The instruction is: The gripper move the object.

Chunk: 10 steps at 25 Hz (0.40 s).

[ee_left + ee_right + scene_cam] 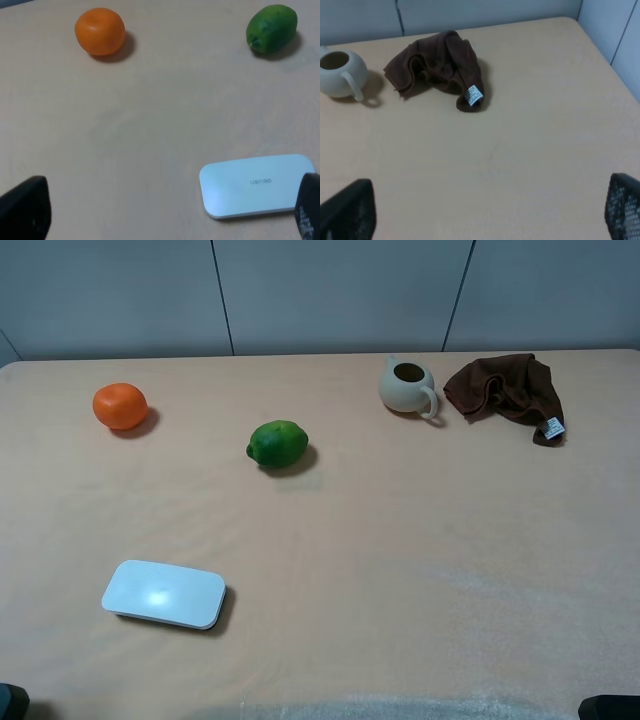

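Note:
An orange (120, 406) lies at the far left of the beige table and a green lime (278, 443) nearer the middle. A flat white case (163, 594) lies at the near left. A cream teapot (407, 388) and a crumpled brown cloth (505, 388) sit at the far right. My left gripper (165, 210) is open and empty, high over the table, with the white case (255, 185) by one finger and the orange (100, 31) and lime (271, 28) beyond. My right gripper (485, 210) is open and empty, short of the cloth (437, 67) and teapot (337, 74).
The beige table (420, 560) ends at a grey panelled wall at the back. Its right edge shows in the right wrist view (600, 50). Only dark bits of the arms show at the near corners of the high view.

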Available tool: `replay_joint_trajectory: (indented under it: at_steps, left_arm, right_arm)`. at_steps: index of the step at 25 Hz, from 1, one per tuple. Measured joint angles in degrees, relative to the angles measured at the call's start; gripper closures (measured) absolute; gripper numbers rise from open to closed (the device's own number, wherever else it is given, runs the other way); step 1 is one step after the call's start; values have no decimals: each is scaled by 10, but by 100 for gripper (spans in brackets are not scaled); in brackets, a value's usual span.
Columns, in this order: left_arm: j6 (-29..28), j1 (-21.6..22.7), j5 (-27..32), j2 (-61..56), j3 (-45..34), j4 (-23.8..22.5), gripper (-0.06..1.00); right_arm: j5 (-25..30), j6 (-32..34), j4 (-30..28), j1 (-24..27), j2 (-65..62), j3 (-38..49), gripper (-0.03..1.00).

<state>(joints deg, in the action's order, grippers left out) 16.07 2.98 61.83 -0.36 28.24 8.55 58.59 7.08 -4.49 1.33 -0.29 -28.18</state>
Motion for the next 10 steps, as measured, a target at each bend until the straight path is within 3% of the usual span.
replay_joint_trajectory:
  at_steps: [10]
  left_arm:
    - [0,0,0,0,0,0,-5]
  right_arm:
    - [0,0,0,0,0,0,27]
